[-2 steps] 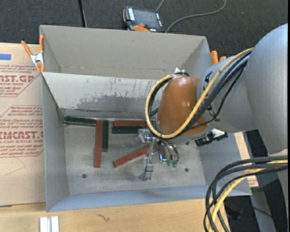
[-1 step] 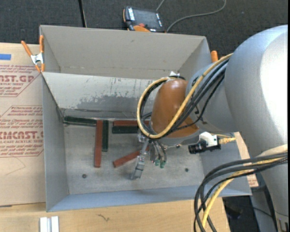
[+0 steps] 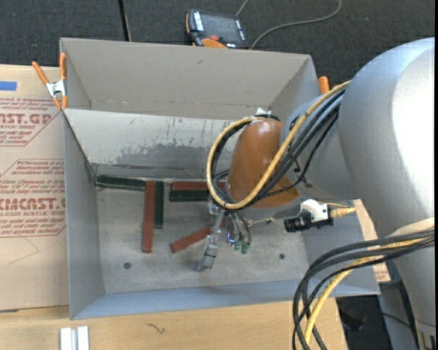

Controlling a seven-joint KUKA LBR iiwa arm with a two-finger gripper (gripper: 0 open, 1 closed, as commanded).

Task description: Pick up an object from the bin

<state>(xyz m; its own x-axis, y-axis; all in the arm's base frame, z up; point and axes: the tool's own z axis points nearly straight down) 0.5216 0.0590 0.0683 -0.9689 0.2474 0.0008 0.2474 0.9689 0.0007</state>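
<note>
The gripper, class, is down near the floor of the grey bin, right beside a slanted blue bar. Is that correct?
No: the slanted bar is red-brown, not blue. The camera view shows the gripper down near the floor of the grey bin, right beside it.

Red and green bars [image 3: 147, 224] crowd rear-left, bin floor [image 3: 263, 268] bare front-right

the single camera looks down from above and slightly aside into the grey bin [image 3: 80, 217], arm [image 3: 394, 137] entering from the right
</note>
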